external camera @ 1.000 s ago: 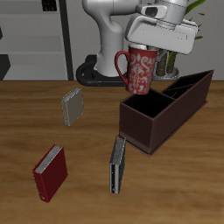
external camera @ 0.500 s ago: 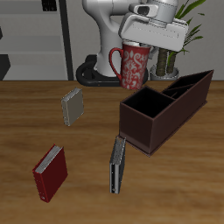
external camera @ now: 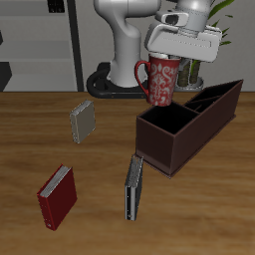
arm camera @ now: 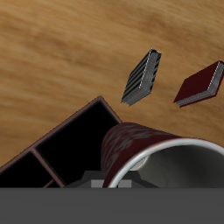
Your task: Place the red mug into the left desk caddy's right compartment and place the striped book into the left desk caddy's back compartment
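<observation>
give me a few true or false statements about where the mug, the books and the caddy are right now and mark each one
1. The red mug hangs in the air, held by the gripper, above the left desk caddy. True.
2. The striped book already stands in the caddy's back compartment. False: it lies on the table, beside the caddy's near end.
3. The dark red book lies on the table nearer the front edge than the small grey book. True.
4. The mug rests inside the right compartment. False: that compartment holds nothing yet.
5. The small grey book leans against the caddy. False: it stands well apart from it.
</observation>
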You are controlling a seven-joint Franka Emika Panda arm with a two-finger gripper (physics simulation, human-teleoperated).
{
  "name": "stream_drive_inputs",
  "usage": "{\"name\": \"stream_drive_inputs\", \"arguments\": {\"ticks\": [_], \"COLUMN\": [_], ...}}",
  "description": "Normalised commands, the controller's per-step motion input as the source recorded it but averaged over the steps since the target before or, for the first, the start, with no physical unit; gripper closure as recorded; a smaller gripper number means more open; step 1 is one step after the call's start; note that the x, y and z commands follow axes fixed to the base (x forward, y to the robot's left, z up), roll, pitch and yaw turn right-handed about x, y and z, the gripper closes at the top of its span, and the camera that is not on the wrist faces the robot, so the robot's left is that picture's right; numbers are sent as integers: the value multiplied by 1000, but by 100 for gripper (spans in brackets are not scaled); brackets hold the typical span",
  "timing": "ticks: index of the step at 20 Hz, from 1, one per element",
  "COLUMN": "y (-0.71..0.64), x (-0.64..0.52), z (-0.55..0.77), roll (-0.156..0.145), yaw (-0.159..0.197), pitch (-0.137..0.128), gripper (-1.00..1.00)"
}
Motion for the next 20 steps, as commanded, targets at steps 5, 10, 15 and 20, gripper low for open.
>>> {"name": "stream_drive_inputs", "arguments": {"ticks": [5, 10, 15, 20], "y": [235, 190, 131, 93], "x": [61, 88, 39, 35], "z": [-103, -141, -183, -141], "roll": [18, -18, -1, 6], "yaw": [-7, -5, -1, 7], "pitch": [50, 40, 51, 37], "gripper": [100, 100, 100, 100]}}
